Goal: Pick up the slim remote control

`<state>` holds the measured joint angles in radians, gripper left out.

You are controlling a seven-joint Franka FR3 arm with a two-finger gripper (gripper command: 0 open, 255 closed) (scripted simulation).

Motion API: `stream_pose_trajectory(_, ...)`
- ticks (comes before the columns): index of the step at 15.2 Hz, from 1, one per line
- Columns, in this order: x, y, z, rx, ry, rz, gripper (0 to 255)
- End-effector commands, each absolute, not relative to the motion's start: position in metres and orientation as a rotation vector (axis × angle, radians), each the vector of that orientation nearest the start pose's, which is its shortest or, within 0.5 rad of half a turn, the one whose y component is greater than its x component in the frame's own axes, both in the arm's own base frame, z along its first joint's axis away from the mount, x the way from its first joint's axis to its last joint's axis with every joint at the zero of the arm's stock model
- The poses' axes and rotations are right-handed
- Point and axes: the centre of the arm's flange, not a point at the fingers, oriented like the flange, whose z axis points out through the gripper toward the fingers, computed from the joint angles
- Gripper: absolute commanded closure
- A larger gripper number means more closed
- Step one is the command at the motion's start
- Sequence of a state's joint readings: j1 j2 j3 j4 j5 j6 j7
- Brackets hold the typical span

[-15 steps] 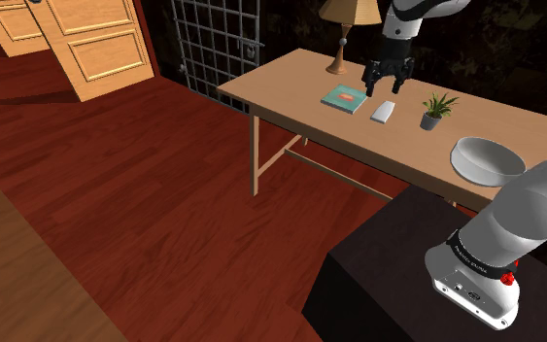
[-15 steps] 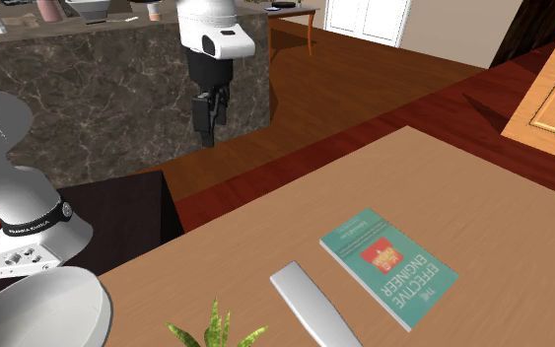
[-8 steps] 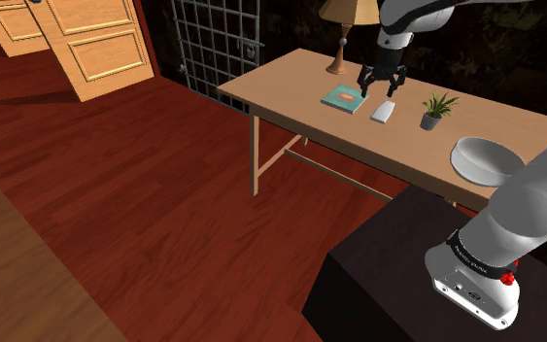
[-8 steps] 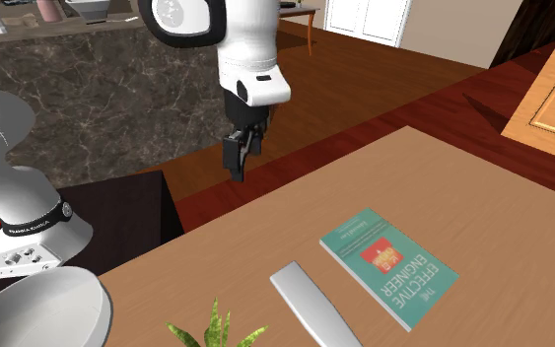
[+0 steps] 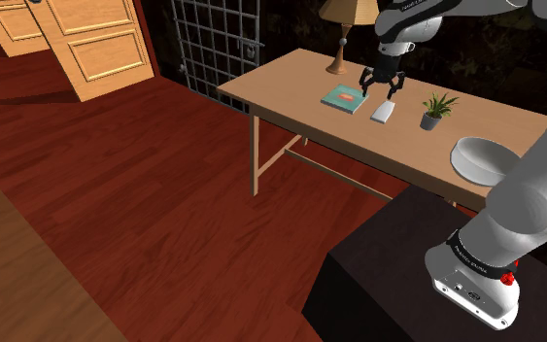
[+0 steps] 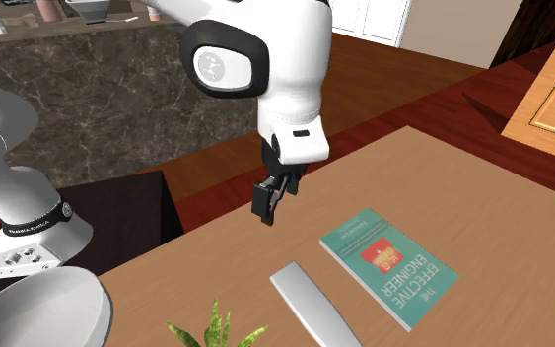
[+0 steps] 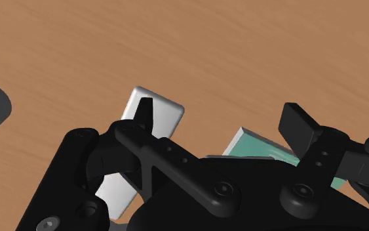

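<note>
1. My gripper (image 5: 380,85) (image 6: 268,202) (image 7: 221,115) hovers over the wooden table (image 5: 281,87), jaws spread wide and holding nothing.
2. The slim remote control (image 5: 384,112) (image 6: 310,304) (image 7: 164,113), pale grey, lies flat on the table below me, just beside a teal book (image 5: 344,97) (image 6: 388,266).
3. A potted plant (image 5: 436,105) stands near the remote's other side, and a white bowl (image 5: 487,158) sits well apart.
</note>
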<state>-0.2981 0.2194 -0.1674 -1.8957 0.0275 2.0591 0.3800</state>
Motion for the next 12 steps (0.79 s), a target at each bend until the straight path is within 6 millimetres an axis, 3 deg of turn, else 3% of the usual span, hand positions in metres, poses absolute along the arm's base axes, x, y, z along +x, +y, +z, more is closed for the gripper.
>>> stream_pose_trajectory(1,0.545,-0.288,0.373,-2.824,1.395,0.073,0)
stream_pose_trajectory(12,0.553,-0.417,0.311,-2.555,1.832,0.021,0)
